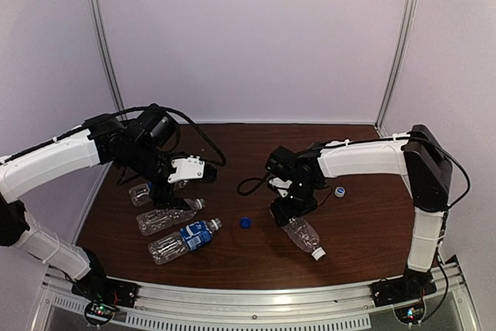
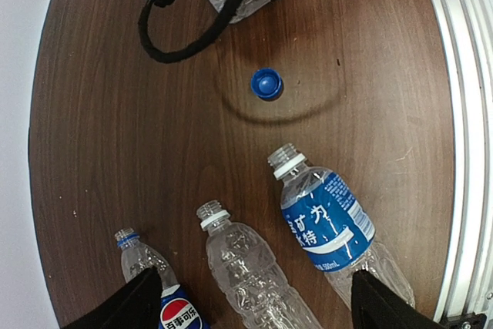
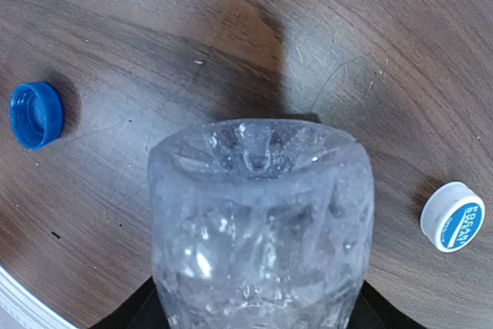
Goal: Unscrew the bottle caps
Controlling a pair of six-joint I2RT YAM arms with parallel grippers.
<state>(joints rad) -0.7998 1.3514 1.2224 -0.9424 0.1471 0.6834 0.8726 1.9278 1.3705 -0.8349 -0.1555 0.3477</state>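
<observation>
Three bottles lie side by side at the left with bare necks: a Pepsi one (image 2: 142,261), a clear one (image 2: 248,267) and a blue-labelled one (image 2: 331,225). My left gripper (image 2: 254,276) hovers open above them, holding nothing. A dark blue cap (image 2: 266,83) lies loose mid-table. A fourth clear bottle (image 1: 304,235) lies at the right with a white cap (image 1: 318,253) on its neck. Its base (image 3: 258,213) sits between the fingers of my right gripper (image 1: 288,211), which stand open either side and do not squeeze it. A white cap with a blue top (image 3: 453,216) lies beside it.
A black cable (image 2: 181,36) loops over the table near the right gripper. The metal rail (image 1: 248,300) runs along the near edge, close to the blue-labelled bottle. White walls close in the back and both sides.
</observation>
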